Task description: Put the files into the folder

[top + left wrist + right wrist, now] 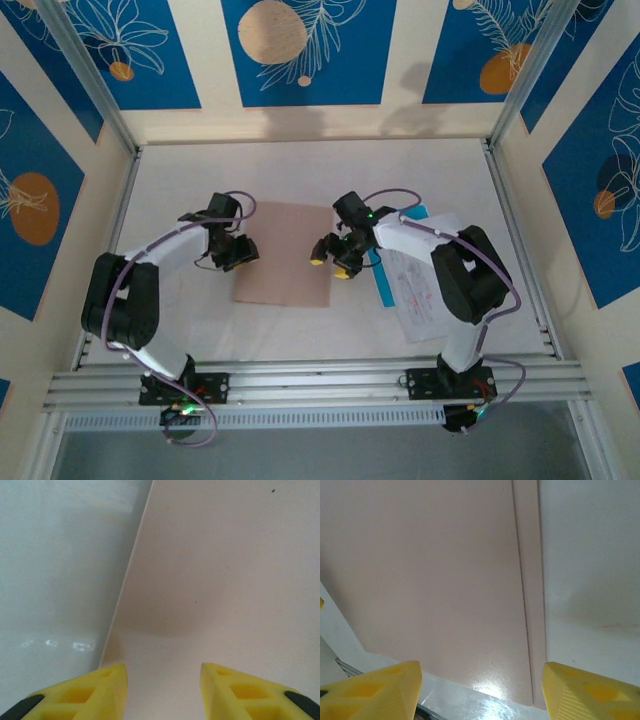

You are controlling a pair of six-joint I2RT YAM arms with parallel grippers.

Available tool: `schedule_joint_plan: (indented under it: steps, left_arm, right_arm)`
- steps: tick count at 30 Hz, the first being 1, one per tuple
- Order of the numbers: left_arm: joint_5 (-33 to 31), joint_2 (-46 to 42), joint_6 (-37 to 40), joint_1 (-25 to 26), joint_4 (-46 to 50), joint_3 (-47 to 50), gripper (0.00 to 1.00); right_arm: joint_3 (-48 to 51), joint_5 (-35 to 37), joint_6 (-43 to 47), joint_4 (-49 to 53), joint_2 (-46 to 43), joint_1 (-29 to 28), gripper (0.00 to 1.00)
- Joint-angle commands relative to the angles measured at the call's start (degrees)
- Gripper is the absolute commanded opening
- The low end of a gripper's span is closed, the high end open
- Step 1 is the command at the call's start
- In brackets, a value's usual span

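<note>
The pinkish-tan folder lies flat and closed in the middle of the table. My left gripper hovers at its left edge, open, with nothing between the yellow fingers. The left wrist view looks down on that folder edge. My right gripper stands open over the folder's right edge. Its view shows the folder's top leaf with a narrow strip of the lower leaf beside it. The files lie to the right: white printed sheets on a cyan sheet, partly hidden under the right arm.
The white table is walled by aluminium rails and blue patterned panels. Bare tabletop lies behind the folder and to its left.
</note>
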State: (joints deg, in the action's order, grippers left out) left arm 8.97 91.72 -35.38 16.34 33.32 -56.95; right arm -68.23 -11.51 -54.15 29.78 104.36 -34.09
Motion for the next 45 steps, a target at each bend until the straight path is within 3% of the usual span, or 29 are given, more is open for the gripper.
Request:
schedule_joint_plan:
  steps: [1, 14, 25, 34, 45]
  left_arm:
    - [1.12, -3.62, -0.21, -0.3, 2.19, 0.39, 0.45]
    - [8.7, -20.75, -20.83, 3.31, -2.42, 16.2, 0.55]
    - [5.92, -30.78, -43.87, 10.44, -15.73, 29.72, 0.59]
    - [3.64, -33.24, -52.93, 11.61, -26.45, 38.01, 0.61]
    - [1.55, -32.64, -57.37, 12.64, -35.39, 41.7, 0.57]
  right_arm:
    - [-2.36, -1.59, -0.59, 0.37, 2.26, -0.35, 0.65]
    - [-8.64, 0.61, 0.71, 4.35, 9.35, -2.08, 0.62]
    - [-7.05, 3.2, 2.42, 6.08, 7.39, -2.56, 0.6]
    - [-5.92, 3.25, 2.99, 5.82, 6.52, -3.09, 0.6]
    - [-7.36, 4.08, 3.0, 7.54, 10.2, -3.95, 0.6]
